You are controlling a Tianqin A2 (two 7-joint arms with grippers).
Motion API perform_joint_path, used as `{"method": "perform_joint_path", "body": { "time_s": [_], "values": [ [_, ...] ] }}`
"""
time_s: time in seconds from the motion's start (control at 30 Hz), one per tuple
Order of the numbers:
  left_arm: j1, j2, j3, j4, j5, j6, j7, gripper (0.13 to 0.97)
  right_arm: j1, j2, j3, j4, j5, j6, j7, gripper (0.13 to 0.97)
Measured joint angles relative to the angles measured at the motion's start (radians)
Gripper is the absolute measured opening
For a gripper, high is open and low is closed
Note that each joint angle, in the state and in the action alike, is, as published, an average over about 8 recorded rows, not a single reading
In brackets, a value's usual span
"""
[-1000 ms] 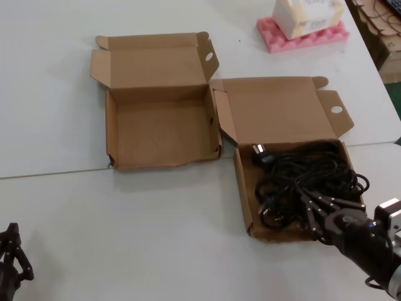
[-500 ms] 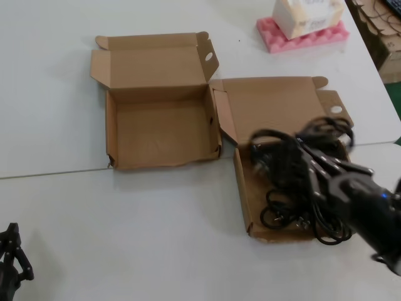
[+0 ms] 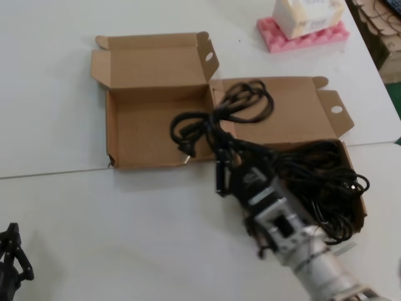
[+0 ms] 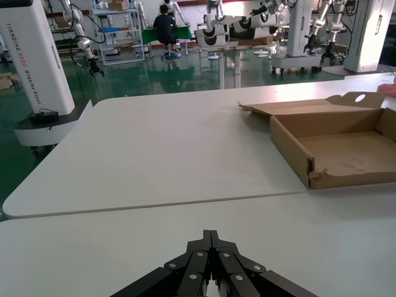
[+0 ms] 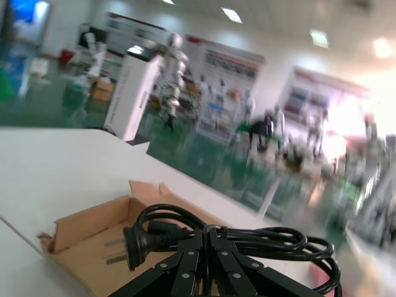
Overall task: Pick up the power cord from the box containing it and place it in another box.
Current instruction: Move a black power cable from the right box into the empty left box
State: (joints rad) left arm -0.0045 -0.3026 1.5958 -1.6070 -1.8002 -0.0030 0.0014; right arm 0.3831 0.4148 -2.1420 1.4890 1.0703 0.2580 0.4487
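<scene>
Power cord (image 3: 216,119) above both boxes' shared edge

A white table (image 3: 56,207) filled the head view, with a seam running across it from nine o'clock toward the centre. Up at one o'clock sat a pink foam pad (image 3: 301,36), ridged along its edges, and a white block (image 3: 307,14) rested on top of it. At the two o'clock edge, brown cardboard pieces (image 3: 376,25) poked in just off the table. The bulky mass of black cables (image 3: 326,179) lay heaped at four o'clock, spilling in loops.
</scene>
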Motion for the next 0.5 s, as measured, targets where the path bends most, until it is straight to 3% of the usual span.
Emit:
{"method": "perform_joint_path", "body": {
  "time_s": [0.23, 0.37, 0.5],
  "values": [
    [0.0, 0.0, 0.0, 0.0, 0.0, 0.0, 0.0, 0.163, 0.226, -0.057, -0.329, -0.331, -0.262, 0.331, 0.0, 0.162],
    [0.0, 0.0, 0.0, 0.0, 0.0, 0.0, 0.0, 0.163, 0.32, -0.11, -0.477, -0.513, -0.286, 0.51, 0.0, 0.162],
    [0.0, 0.0, 0.0, 0.0, 0.0, 0.0, 0.0, 0.163, 0.392, -0.177, -0.563, -0.686, -0.25, 0.659, 0.0, 0.162]
  ]
}}
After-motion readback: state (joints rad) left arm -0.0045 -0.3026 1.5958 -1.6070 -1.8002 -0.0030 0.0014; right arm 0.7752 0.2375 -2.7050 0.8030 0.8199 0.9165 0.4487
